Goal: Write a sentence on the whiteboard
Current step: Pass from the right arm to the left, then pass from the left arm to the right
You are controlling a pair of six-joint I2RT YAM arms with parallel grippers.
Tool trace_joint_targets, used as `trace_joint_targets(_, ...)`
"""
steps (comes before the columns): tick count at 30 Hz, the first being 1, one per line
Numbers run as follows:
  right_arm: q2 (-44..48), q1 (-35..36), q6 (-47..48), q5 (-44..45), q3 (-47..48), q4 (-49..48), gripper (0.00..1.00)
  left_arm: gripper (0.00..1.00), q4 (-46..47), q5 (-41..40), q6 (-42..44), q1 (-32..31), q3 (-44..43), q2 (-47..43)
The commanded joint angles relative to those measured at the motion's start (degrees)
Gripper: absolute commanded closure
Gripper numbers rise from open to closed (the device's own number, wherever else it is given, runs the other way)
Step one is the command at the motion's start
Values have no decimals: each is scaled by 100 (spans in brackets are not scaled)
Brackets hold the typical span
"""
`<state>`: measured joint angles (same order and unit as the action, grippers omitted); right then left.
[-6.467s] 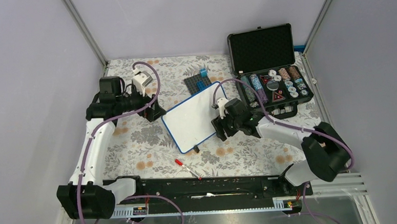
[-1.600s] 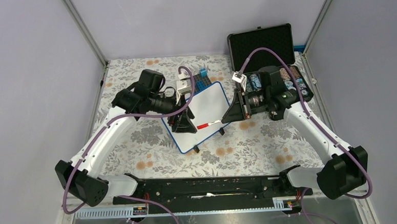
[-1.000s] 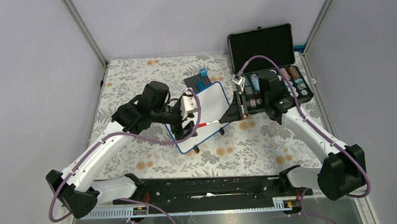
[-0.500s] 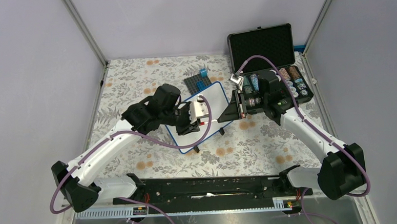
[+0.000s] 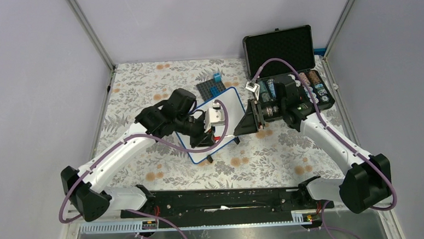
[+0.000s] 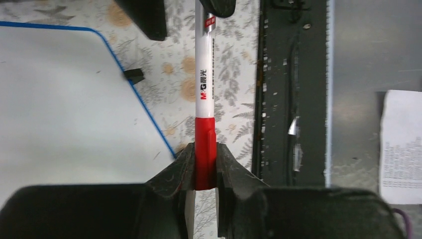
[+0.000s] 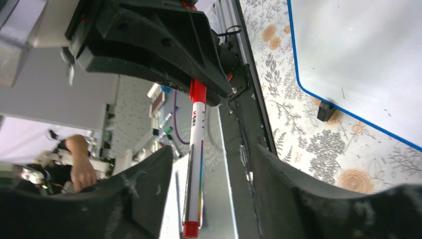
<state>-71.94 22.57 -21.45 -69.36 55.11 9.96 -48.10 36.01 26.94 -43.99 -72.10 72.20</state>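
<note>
Marker (image 6: 204, 89), slim white cylinder, red ends, pinched by left gripper (image 6: 205, 167).

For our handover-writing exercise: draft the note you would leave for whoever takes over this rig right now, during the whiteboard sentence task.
Left gripper: shut on the marker at its red end.
Right gripper: open, fingers either side of the marker's other end, not gripping.
Whiteboard: blank.
Done: marker lifted, held by the left arm alone.
Left: write the whole sentence.
</note>
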Motion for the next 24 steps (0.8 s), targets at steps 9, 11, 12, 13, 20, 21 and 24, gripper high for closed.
trace_joint_targets(9,285,172,1783,-480,580,1066,31,100,-133,2370,-864,738,-406,480)
trace_joint_targets(11,302,194,1748,-426,590,1058,34,100,-56,2363,-966,768,-415,492)
trace_joint_targets(12,308,216,1696,-363,589,1027,36,100,11,2352,-1030,770,-379,488)
trace_joint_targets(13,312,228,1564,-296,569,916,38,100,81,2327,-1100,769,-348,492)
trace_joint_targets(20,237,328,745,-204,465,181,46,100,106,2411,-1170,769,-396,647)
trace_joint_targets(21,223,349,715,-197,472,139,47,100,106,2418,-1181,769,-415,660)
trace_joint_targets(24,191,411,663,-151,506,128,47,100,111,2361,-1229,769,-482,734)
